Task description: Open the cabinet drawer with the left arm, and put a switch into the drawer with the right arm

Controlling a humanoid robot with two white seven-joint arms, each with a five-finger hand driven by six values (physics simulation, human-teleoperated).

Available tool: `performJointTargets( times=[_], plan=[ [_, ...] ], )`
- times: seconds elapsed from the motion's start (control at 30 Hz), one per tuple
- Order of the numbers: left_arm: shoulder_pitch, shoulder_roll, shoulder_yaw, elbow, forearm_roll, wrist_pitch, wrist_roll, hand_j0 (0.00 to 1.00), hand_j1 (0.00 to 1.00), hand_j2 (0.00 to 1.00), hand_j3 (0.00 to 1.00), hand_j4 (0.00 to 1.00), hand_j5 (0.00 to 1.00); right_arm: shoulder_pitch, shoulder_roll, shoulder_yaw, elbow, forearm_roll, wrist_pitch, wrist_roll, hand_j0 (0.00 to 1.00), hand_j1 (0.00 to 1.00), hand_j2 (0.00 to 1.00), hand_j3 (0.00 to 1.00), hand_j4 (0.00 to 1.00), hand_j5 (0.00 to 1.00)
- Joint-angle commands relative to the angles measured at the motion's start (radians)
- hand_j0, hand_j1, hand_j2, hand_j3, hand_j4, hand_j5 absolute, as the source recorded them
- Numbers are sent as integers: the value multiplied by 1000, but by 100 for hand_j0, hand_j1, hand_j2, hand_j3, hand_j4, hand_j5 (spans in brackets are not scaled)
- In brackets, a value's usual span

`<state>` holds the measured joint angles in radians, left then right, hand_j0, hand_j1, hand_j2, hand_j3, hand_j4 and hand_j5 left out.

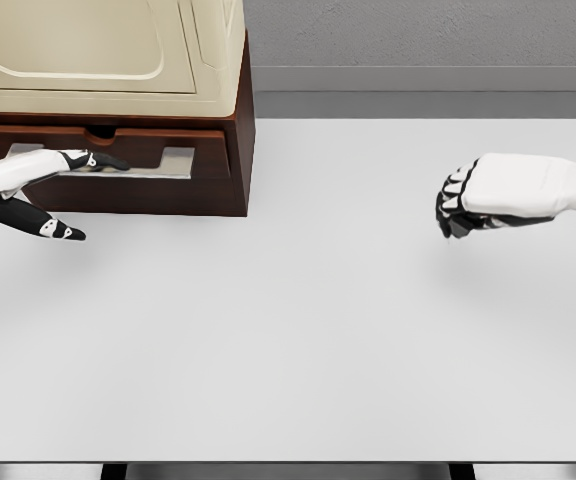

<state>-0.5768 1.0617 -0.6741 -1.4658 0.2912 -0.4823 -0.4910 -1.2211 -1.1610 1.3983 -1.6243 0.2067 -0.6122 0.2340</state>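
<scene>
Left robot hand at drawer edge (slightly open).

Left hand fingers spread; right hand fingers curled around a small dark switch.

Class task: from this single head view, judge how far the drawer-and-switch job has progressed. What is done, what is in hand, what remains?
Done: the drawer looks partly pulled out of the cabinet. In hand: the left hand is at the drawer front, fingers spread. Left: the right hand hovers curled over the table; the switch is partly visible at its fingertips, so placing remains.
</scene>
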Motion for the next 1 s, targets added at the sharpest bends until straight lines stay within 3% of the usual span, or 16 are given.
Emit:
performJointTargets(
  times=[0.0, 0.33, 0.57, 0.97],
  plan=[
    [0, -3, -16, -14, 25, -19, -9, 91, 91, 91, 91, 91, 91, -2, 7, -25, 0, -27, 1, -1, 45, 45, 45, 45, 45, 45],
    [5, 21, -18, -50, 42, -19, -9, 91, 91, 91, 91, 91, 91, -3, 56, -99, -9, -81, 1, -4, 44, 44, 44, 44, 44, 44],
    [11, 32, -18, -62, 55, -19, -9, 91, 91, 91, 91, 91, 91, -9, 104, -107, -8, -92, 1, -4, 44, 44, 44, 44, 44, 44],
    [31, 60, -18, -99, 77, -27, -8, 91, 91, 91, 91, 91, 91, -9, 119, -107, -6, -92, 1, -1, 44, 44, 44, 44, 44, 44]
  ],
)
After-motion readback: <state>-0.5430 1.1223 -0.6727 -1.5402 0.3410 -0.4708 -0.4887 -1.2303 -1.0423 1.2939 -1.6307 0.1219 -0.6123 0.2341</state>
